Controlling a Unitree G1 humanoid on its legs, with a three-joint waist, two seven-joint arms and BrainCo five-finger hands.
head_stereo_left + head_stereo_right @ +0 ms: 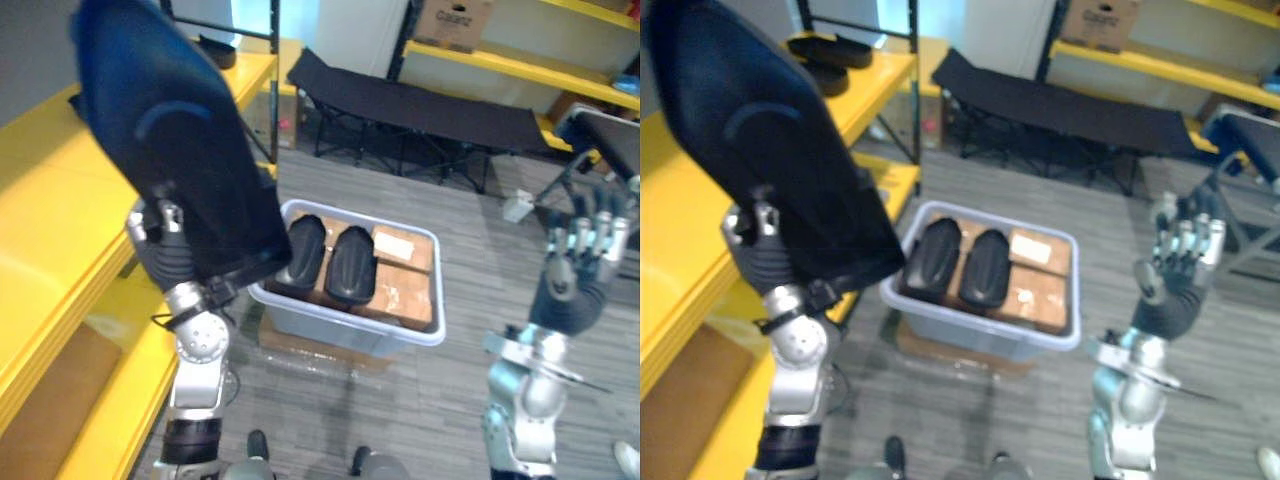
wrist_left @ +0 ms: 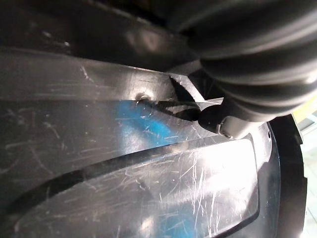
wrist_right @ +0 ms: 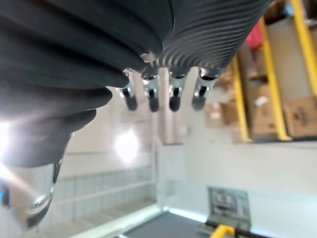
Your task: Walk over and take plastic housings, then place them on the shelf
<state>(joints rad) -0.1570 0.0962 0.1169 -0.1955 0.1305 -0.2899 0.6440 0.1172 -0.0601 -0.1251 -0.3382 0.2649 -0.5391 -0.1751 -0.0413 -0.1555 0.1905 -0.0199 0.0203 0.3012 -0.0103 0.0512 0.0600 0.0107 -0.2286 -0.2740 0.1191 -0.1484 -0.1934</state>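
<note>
Left hand (image 1: 170,262) bears a black plastic housing (image 1: 165,120) beside the left yellow shelf (image 1: 40,200), and I cannot tell its grip. Right hand (image 1: 580,255) is raised with its fingers apart.

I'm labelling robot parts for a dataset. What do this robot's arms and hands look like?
The left arm and right arm are silver-grey metal with rounded joints. A dark ribbed cover wraps each wrist and the back of each hand. The right hand has slim silver fingers with dark tips. The left hand shows its ribbed cover and some silver.
</note>
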